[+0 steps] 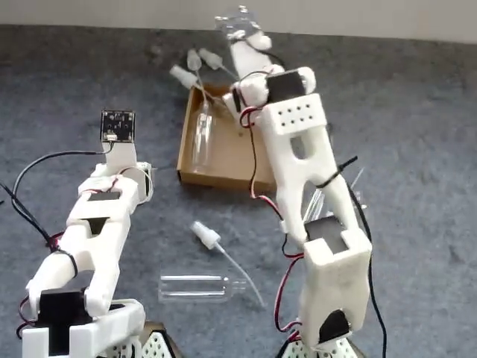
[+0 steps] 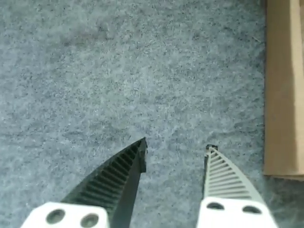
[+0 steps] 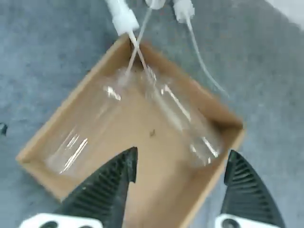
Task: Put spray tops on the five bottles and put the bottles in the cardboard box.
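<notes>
Bottles (image 3: 90, 128): two uncapped, lying in cardboard box (image 3: 156, 161), spray heads over its rim.
Right gripper (image 3: 181, 154): wide open, empty, above box.
Left gripper (image 2: 176, 145): wide open, empty, beside box.
Loose bottle (image 1: 195, 287), spray top (image 1: 206, 235): apart on carpet (image 2: 95, 71), probably awaiting assembly.

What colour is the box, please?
The box is plain brown cardboard; it shows best in the right wrist view.
</notes>
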{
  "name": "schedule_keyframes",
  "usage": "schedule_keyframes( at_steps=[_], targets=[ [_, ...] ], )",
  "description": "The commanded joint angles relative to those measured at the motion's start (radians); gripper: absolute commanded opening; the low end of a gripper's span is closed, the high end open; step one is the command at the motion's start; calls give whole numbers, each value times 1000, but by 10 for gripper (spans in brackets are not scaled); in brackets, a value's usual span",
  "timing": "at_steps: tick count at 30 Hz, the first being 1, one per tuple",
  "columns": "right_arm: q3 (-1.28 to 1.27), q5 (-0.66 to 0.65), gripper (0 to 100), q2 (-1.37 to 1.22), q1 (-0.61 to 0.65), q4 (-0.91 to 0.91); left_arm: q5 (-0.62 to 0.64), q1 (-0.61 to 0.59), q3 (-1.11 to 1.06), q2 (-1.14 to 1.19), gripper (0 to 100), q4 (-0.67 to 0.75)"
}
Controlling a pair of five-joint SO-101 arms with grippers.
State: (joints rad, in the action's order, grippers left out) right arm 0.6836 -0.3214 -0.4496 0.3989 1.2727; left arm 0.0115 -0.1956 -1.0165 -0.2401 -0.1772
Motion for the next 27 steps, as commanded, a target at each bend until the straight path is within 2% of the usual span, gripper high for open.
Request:
schedule_keyframes(
  at_steps=[1, 5, 16, 21, 27],
  targets=[
    [-13, -87, 249, -71, 10, -197, 2, -12, 22, -2, 5, 20],
    [8, -100, 249, -216, -13, -260, 2, -12, 22, -2, 5, 20],
    [160, -100, 249, -429, -79, -232, 2, -12, 22, -2, 5, 20],
    [183, -109, 249, -427, -48, -45, 2, -12, 22, -2, 5, 20],
    [335, -222, 249, -433, 28, 314, 2, -12, 22, -2, 5, 20]
  ],
)
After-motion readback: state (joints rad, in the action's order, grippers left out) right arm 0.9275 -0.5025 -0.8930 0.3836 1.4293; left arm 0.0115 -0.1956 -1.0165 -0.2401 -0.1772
